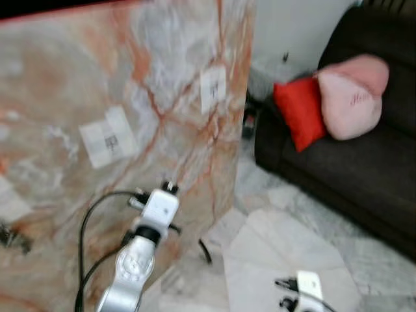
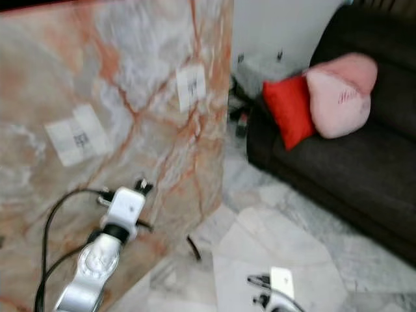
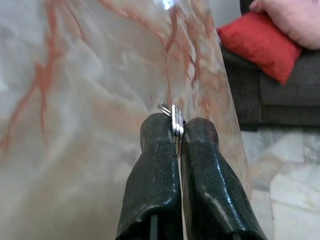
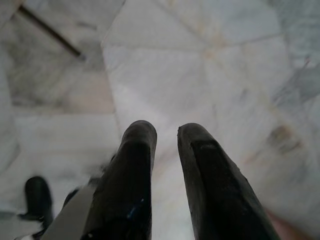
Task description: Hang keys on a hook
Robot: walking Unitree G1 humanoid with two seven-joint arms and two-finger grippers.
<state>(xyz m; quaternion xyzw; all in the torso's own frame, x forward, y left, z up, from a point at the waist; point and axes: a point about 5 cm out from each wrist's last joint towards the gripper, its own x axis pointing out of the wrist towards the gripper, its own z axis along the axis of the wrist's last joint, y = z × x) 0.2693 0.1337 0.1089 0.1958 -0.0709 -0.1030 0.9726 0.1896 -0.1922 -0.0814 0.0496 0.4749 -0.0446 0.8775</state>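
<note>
Silver left arm reaches toward twelve o'clock, its left gripper (image 3: 177, 131) clamped on keys (image 3: 174, 120) near the marble panel (image 1: 78, 78); right gripper (image 4: 165, 131) hangs, fingers slightly apart.

We see a pale grey-white marble tile floor (image 1: 292, 253); on it stand a tall orange-veined marble slab (image 1: 130, 130) and a dark brown fabric sofa (image 1: 364, 162), well apart.

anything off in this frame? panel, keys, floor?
Nothing damaged or spilled. Mild oddity: the marbled panel leans tilted with three paper tags stuck on crooked. Left gripper pinches the keys edge-on; small hooks visible on the tags. Right gripper hangs over the floor.
</note>
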